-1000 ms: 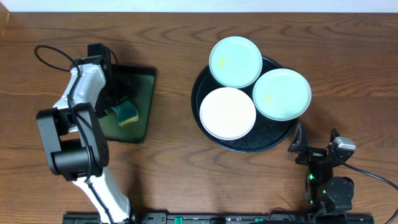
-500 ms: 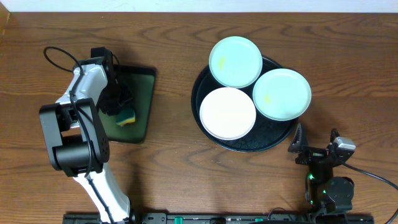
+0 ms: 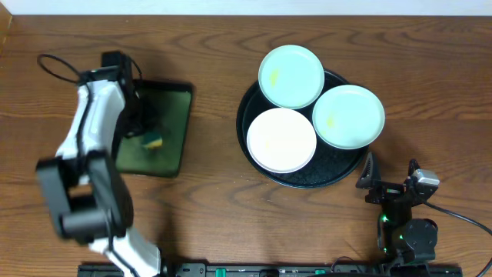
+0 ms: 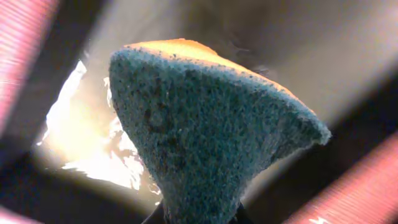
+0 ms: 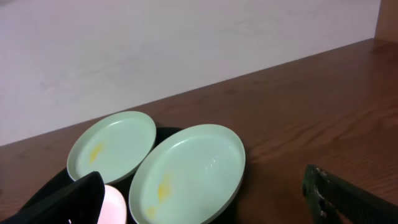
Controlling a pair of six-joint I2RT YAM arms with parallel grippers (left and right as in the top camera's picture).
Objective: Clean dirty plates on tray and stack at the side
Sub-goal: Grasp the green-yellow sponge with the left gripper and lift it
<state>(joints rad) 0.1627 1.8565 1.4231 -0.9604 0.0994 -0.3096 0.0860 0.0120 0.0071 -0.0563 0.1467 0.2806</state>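
Note:
Three plates lie on the round black tray [image 3: 307,178]: a mint plate [image 3: 290,75] at the back with a yellow smear, a second mint plate [image 3: 348,115] at the right with a smear, and a white plate [image 3: 281,139] at the front left. My left gripper [image 3: 142,127] is over the small green tray, shut on a blue-green and yellow sponge [image 4: 205,124] that fills the left wrist view. My right gripper [image 3: 390,181] stands open near the table's front edge, just right of the black tray. In the right wrist view the nearer smeared mint plate [image 5: 193,168] lies ahead of the open fingers [image 5: 62,199].
A rectangular green tray [image 3: 173,115] with a dark rim sits at the left under the left arm. The left arm's cable [image 3: 58,65] loops behind it. A pale wall rises behind the table's far edge [image 5: 186,43].
The left gripper has gone from wide open to shut, pinching the sponge on the green tray. The left arm has shifted a little over that tray. The right arm and the plates have not moved.

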